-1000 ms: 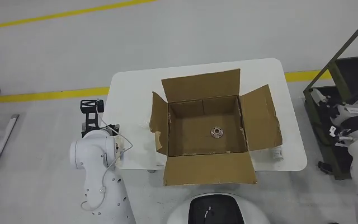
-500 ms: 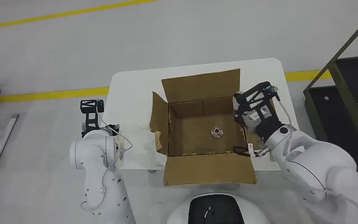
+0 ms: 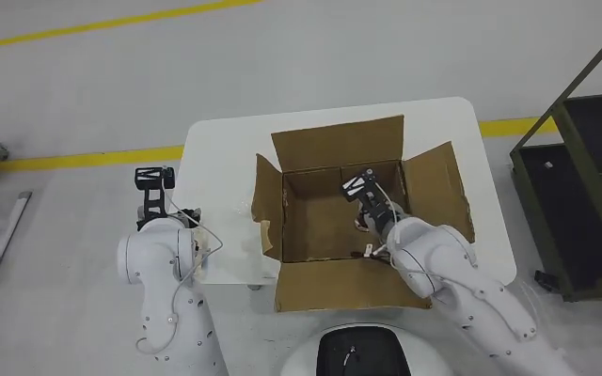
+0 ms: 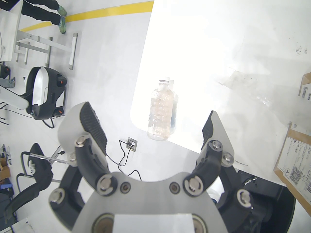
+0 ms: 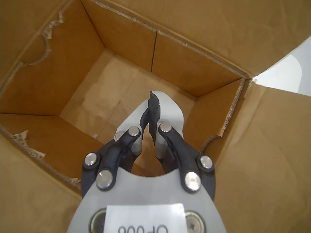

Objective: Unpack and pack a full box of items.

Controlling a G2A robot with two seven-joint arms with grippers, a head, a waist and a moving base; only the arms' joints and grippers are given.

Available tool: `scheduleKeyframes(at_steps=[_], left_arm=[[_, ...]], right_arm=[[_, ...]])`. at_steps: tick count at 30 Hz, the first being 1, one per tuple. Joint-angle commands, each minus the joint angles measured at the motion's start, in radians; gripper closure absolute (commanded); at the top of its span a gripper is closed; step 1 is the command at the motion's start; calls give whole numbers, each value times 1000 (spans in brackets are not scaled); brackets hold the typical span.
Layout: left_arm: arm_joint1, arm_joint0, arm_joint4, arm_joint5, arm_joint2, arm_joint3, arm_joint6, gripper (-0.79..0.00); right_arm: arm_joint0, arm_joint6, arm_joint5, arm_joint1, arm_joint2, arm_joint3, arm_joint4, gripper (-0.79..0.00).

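Right gripper (image 5: 151,99) has moved from the right flap of the cardboard box (image 3: 339,146) to a position over the box interior; the left arm has not shifted. Left gripper (image 4: 148,111) hangs off the table's left side, fingers spread wide, gripping nothing. Clear plastic bottle (image 4: 160,112) sits on the white table (image 3: 221,150) at its edge by a rounded corner; upright or lying cannot be determined. The box occupies the table's middle, all four flaps folded outward. Small pale scrap (image 5: 95,136) lies on the box floor. Right gripper points down into the box near its back wall, fingers pressed together pad to pad.
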Motion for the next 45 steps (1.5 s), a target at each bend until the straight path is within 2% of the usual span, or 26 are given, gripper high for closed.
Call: scheduleKeyframes(at_steps=[1,11,13,17,19,24,25,26,27,29,32,34,45], left_arm=[[0,0,0,0,0,0,0,-785],[0,0,0,0,0,0,0,-785],[0,0,0,0,0,0,0,-785],[0,0,0,0,0,0,0,-785],[0,0,0,0,0,0,0,-785],[0,0,0,0,0,0,0,-785],[0,0,0,0,0,0,0,-785],[0,0,0,0,0,0,0,-785],[0,0,0,0,0,0,0,-785],[0,0,0,0,0,0,0,-785],[0,0,0,0,0,0,0,-785],[0,0,0,0,0,0,0,-785],[0,0,0,0,0,0,0,-785]], right_arm=[[1,-2,1,0,0,2,4,0],[1,-2,1,0,0,2,4,0],[-3,-10,-28,1,-9,-4,-43,0],[37,74,-9,-10,-50,23,-118,0],[81,141,-15,-22,-90,79,-125,0],[192,222,-4,-61,-174,229,-95,0],[212,226,-5,-68,-186,256,-89,-12],[226,228,11,-75,-192,283,-82,-74],[239,235,13,-81,-201,308,-77,-92],[263,246,13,-92,-209,353,-54,-206],[289,255,22,-105,-218,404,-47,-231],[300,259,27,-112,-220,432,-45,-292],[330,253,28,-143,-228,549,-35,-357]])
